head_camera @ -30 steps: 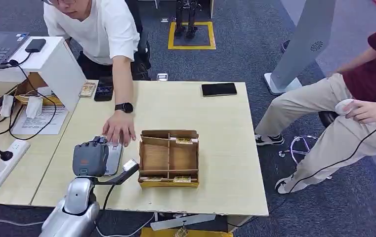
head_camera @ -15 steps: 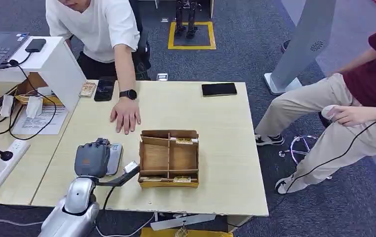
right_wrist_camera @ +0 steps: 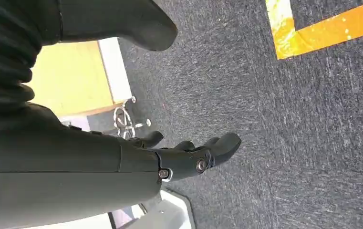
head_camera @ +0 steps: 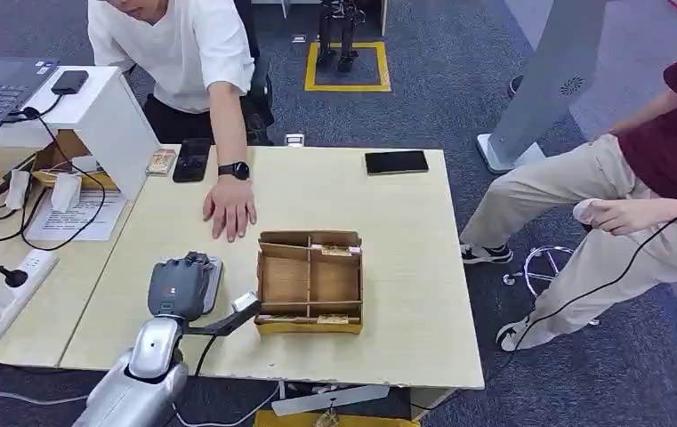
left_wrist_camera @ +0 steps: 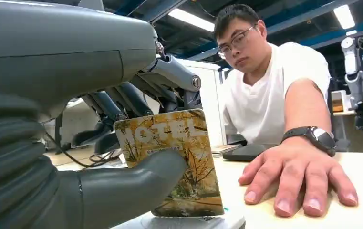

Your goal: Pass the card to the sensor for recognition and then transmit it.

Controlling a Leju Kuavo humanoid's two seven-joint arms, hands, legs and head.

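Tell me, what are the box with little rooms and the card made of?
The box looks like plain brown cardboard: matte, with thin slotted dividers. The card, held by the left hand, seems to be stiff plastic or coated paper, with a smooth printed face.

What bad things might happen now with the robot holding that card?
The card is pinched only between the left hand's thumb and fingers, so it might slip onto the sensor. A person's hand lies flat on the table close by, so the robot's next move might bump it.

Bright, even light — soft shadows
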